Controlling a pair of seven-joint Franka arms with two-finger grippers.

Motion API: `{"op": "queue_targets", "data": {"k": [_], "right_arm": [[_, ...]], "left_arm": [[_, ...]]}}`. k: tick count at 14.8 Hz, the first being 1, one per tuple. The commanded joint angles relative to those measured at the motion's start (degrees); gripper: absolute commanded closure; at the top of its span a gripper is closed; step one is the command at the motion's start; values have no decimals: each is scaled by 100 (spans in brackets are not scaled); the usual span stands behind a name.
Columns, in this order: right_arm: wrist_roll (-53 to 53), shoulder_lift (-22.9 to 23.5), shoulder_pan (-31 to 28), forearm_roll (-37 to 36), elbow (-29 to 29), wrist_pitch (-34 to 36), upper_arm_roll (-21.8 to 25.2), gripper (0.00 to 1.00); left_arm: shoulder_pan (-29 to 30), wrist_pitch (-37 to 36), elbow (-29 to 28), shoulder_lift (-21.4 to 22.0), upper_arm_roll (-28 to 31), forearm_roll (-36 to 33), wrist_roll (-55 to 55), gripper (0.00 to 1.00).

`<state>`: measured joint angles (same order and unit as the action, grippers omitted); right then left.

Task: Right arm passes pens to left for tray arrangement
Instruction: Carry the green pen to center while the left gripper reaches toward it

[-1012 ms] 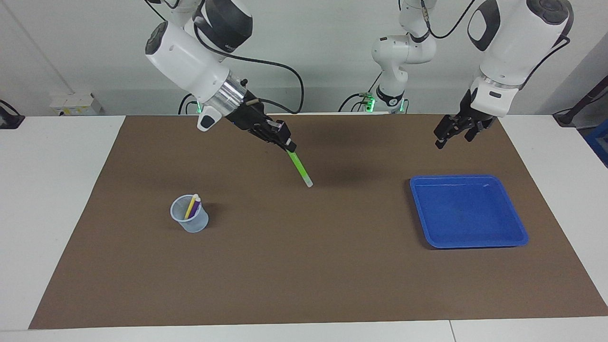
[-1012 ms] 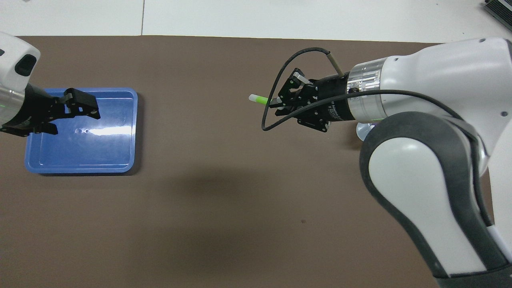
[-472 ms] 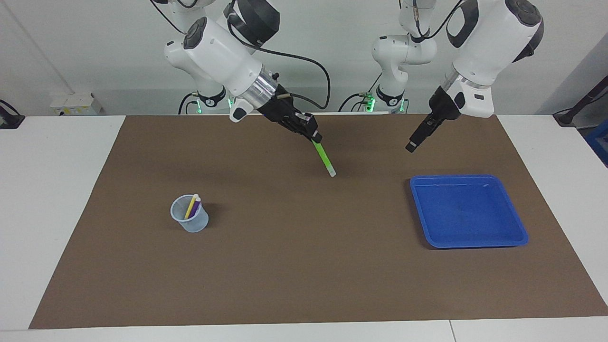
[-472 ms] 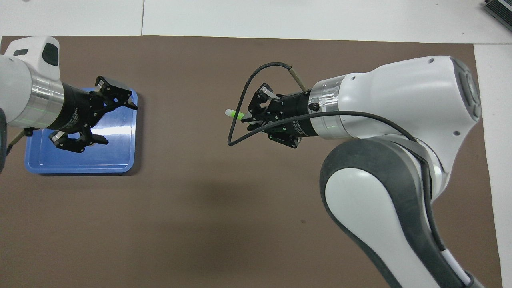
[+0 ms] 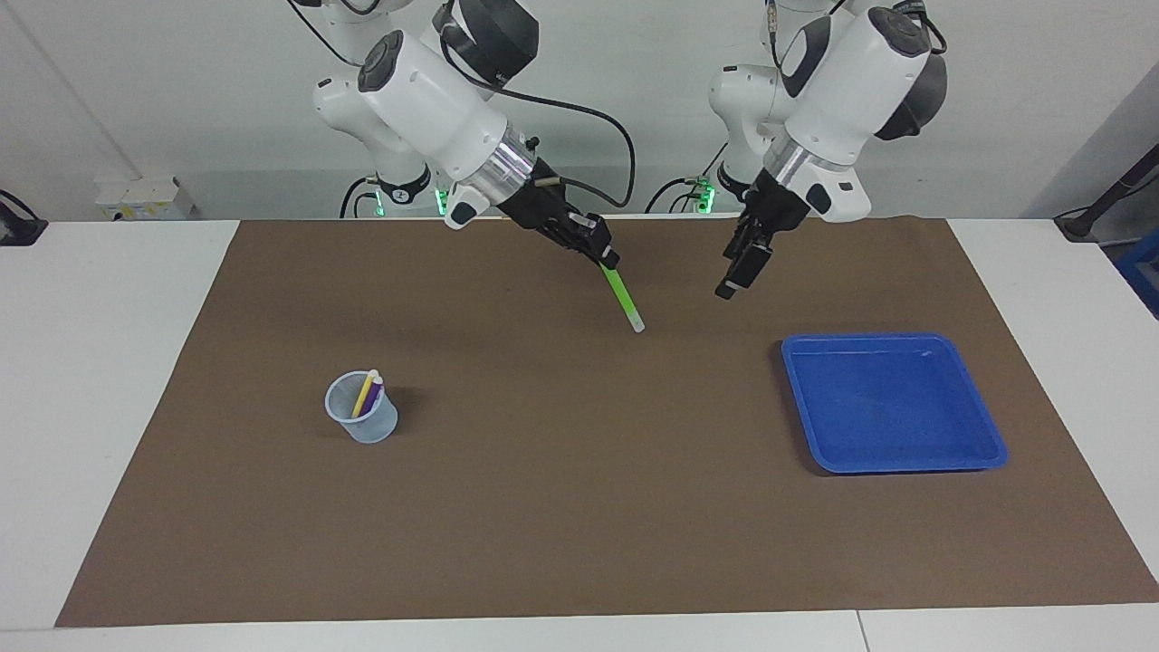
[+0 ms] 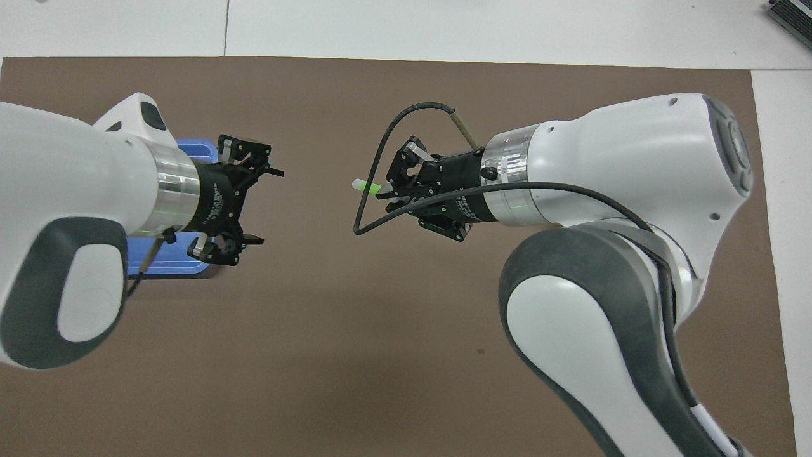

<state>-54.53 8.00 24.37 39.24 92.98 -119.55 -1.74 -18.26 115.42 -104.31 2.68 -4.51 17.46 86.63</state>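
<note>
Handover step: the right hand [image 5: 605, 256] grips the green pen [image 5: 623, 299] above mid-worktop, well apart from the tray [image 5: 987, 448]. The left hand [image 5: 735, 276], open, must close on its free end.

Open brown mat [image 5: 561, 507] across the whole strip farthest from the robots, nothing standing on it. Clear gap in mid-air between the right gripper [image 5: 605, 256], clamped on the slanting green pen [image 5: 623, 299], and the spread-fingered left gripper [image 5: 730, 282], with bare mat beneath. Toward the right arm's end, only a small cup [image 5: 362, 419] with a yellow pen [image 5: 365, 392] and a purple pen [image 5: 374, 396] sticking up out of it. Toward the left arm's end, a low blue tray [image 5: 987, 444], bare inside, its raised rim the one edge to clear. Wide free mat between cup and tray.
</note>
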Motion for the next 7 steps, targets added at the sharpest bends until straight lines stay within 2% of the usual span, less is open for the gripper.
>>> {"op": "queue_targets", "data": {"k": [1, 4, 7], "right_arm": [[-75, -132, 6, 58, 168, -51, 7, 90], [-75, -140, 6, 40, 177, -33, 7, 90], [-67, -167, 6, 14, 221, -25, 7, 90]], "left_arm": [[-484, 682, -414, 233, 91, 187, 906, 0], [-783, 1209, -528, 224, 91, 196, 1592, 0], [-986, 1930, -906, 259, 91, 240, 2033, 0]]}}
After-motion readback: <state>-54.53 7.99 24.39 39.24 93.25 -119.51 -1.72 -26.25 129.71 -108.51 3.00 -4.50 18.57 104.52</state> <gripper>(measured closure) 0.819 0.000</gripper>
